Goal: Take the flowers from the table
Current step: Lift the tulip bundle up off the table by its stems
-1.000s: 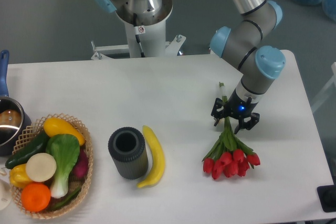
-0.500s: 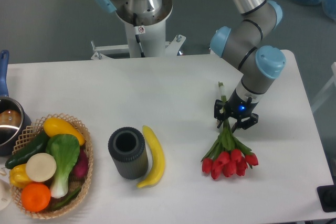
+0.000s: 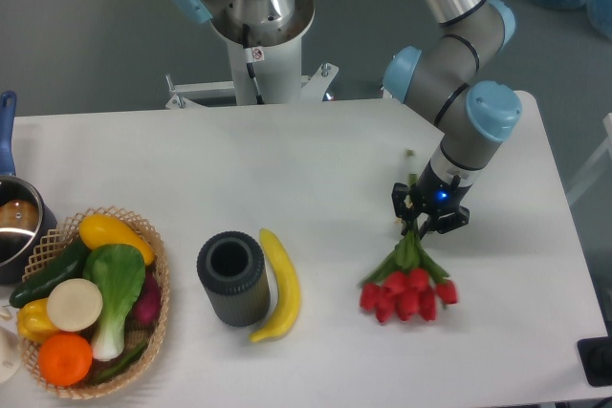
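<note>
The flowers, a small bunch of red tulips on thin green stems with a few leaves, hang with their heads blurred just over the white table at the right. My gripper is shut on the stems, right above the leaves. A short end of stem sticks out behind the gripper. The blooms point toward the table's front edge.
A black cylinder cup and a yellow banana lie left of the flowers. A wicker basket of vegetables and fruit sits at the front left. A blue-handled pot stands at the left edge. The arm's base is behind the table.
The jaws have closed on the stems. The bunch has shifted slightly left and up, and the tulip heads are now blurred with motion.
</note>
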